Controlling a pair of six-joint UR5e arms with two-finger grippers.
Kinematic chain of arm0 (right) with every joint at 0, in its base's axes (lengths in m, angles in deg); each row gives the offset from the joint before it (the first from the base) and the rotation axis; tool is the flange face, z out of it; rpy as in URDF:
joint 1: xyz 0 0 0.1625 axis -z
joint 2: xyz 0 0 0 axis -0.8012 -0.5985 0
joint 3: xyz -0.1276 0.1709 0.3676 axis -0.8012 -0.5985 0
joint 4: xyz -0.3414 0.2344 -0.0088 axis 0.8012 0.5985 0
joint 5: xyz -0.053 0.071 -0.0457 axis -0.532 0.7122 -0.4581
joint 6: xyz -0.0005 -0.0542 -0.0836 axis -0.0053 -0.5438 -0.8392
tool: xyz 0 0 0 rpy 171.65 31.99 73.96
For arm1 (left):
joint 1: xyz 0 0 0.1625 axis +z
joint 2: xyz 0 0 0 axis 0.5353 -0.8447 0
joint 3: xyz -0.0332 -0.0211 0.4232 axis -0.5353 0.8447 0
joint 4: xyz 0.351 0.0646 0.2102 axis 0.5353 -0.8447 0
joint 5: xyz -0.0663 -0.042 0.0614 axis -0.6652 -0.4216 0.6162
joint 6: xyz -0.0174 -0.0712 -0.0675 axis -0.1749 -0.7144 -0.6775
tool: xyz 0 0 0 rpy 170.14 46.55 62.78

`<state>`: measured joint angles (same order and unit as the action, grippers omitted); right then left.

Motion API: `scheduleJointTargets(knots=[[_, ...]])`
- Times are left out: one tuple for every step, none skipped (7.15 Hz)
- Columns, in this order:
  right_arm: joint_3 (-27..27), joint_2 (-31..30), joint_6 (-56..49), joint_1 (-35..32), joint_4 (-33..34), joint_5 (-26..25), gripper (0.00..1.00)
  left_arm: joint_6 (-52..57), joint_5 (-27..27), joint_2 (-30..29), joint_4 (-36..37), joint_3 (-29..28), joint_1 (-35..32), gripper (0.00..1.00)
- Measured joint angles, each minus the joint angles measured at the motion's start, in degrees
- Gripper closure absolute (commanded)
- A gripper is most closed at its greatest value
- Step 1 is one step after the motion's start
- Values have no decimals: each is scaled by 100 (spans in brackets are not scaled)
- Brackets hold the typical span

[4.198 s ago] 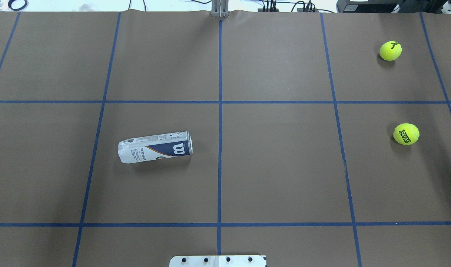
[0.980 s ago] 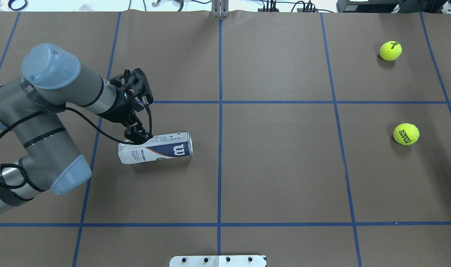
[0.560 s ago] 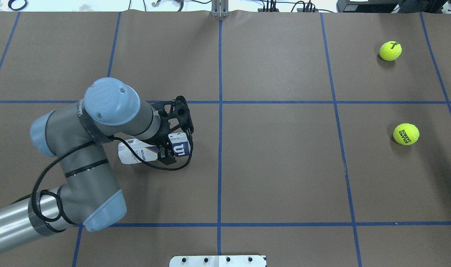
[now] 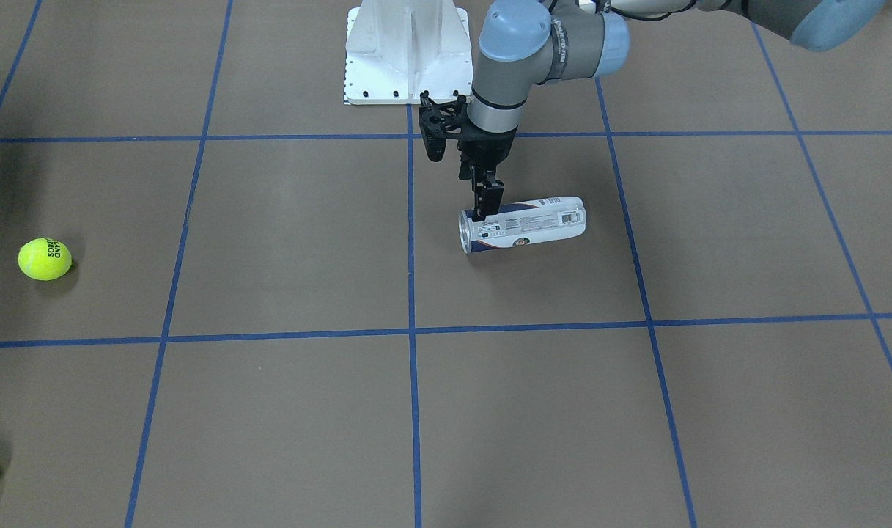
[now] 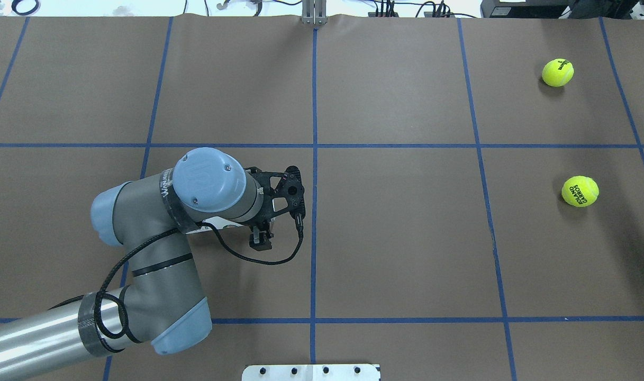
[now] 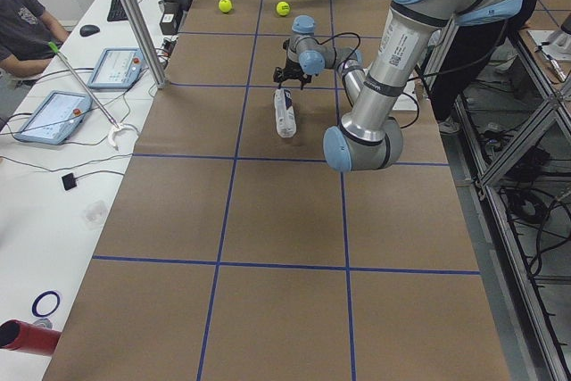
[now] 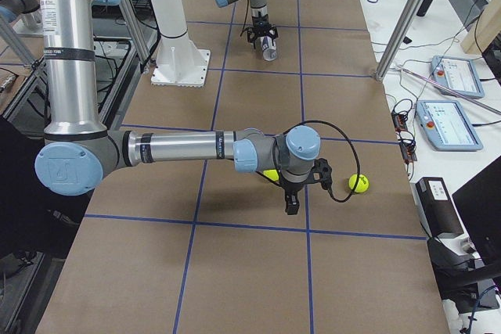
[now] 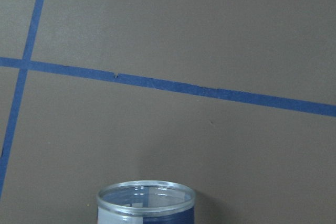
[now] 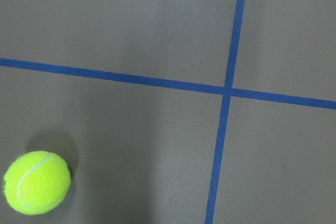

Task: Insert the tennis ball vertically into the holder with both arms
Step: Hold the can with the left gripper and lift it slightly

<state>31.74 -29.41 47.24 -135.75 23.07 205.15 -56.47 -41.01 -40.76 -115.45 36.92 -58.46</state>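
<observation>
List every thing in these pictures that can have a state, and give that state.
holder: lying on its side, mouth uncapped.
left gripper: down at the holder's rim end, grip open.
right gripper: hovering, open or shut unclear.
Roland Garros ball: lying loose, untouched.
far-corner ball: lying loose, untouched.

Right claw (image 7: 291,206) hangs between a tennis ball (image 7: 358,183) and a second ball (image 7: 270,174), seemingly half-hidden
</observation>
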Motion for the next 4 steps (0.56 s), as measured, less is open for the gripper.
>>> scheduleJointTargets(knots=[[4, -3, 3, 1, 0, 6, 1, 41, 10, -37, -1, -100, -7, 1], [13, -9, 5, 1, 0, 12, 1, 56, 16, -61, -4, -213, -8, 1], [25, -13, 6, -1, 0, 14, 1, 59, 43, -94, -10, -290, -9, 1], [33, -16, 6, -1, 0, 15, 1, 49, 100, -182, -16, -403, -8, 1]])
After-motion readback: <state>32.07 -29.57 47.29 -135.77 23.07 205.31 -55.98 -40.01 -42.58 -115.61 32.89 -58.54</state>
